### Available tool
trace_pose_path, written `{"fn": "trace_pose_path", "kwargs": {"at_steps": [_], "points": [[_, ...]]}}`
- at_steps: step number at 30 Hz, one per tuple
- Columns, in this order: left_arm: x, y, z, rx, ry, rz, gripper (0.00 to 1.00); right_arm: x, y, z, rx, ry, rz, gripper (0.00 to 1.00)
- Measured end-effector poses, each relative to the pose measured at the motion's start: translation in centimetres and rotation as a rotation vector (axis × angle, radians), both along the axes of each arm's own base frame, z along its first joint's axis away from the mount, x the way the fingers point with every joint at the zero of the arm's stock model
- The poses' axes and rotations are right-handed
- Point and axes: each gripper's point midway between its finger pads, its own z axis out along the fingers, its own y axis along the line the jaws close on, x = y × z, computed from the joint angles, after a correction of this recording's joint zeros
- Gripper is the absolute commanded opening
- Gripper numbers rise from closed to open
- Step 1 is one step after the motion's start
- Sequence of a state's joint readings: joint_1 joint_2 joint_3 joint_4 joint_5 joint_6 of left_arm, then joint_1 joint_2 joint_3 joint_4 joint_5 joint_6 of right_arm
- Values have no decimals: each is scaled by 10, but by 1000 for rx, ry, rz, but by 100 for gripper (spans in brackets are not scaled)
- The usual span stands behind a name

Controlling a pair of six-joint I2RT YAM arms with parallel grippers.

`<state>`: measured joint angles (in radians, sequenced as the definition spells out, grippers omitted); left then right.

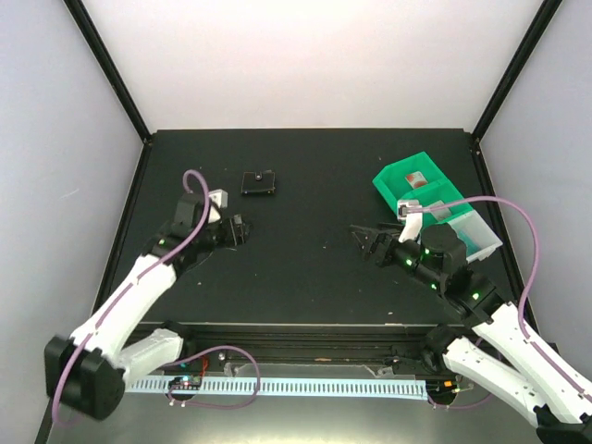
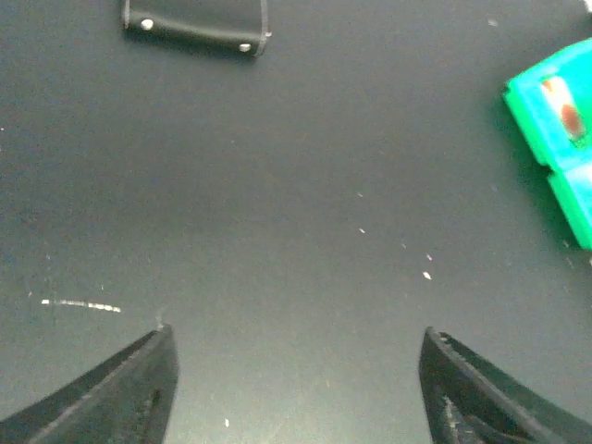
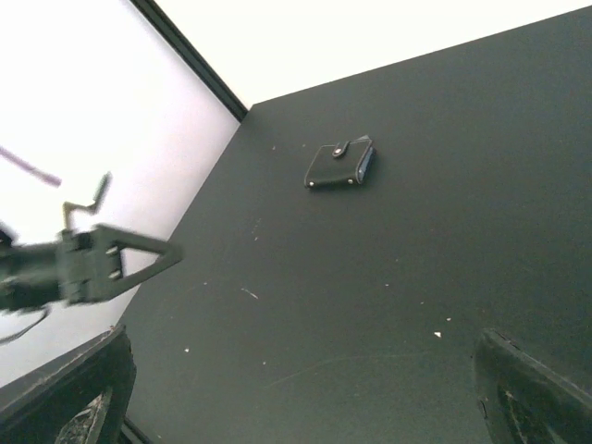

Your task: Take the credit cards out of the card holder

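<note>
The card holder (image 1: 258, 182) lies folded shut on the black table at the back, left of centre, black with its clasp tab on top. It also shows at the top of the left wrist view (image 2: 196, 23) and in the right wrist view (image 3: 339, 165). A red card (image 1: 418, 178) lies in the green bin; it also shows in the left wrist view (image 2: 564, 106). No teal card is visible. My left gripper (image 1: 239, 229) is open and empty, a little in front of the holder. My right gripper (image 1: 363, 238) is open and empty, right of centre.
The green bin (image 1: 407, 197) stands at the back right, with a clear tray (image 1: 474, 229) against its near side. The bin's edge shows in the left wrist view (image 2: 527, 116). The left gripper (image 3: 111, 264) shows at the left of the right wrist view.
</note>
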<state>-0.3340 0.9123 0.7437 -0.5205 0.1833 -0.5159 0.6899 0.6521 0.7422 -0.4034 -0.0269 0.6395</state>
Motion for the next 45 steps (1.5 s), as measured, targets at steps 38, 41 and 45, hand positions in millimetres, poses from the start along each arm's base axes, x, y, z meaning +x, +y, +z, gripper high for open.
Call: {"fn": "trace_pose_path", "kwargs": {"at_steps": [38, 41, 45], "points": [[261, 42, -148, -144, 222, 145, 35, -22, -22, 30, 52, -79, -16, 100], [269, 38, -146, -165, 217, 126, 32, -22, -22, 30, 54, -75, -16, 100], [273, 35, -151, -185, 231, 119, 25, -22, -23, 30, 55, -75, -18, 100]]}}
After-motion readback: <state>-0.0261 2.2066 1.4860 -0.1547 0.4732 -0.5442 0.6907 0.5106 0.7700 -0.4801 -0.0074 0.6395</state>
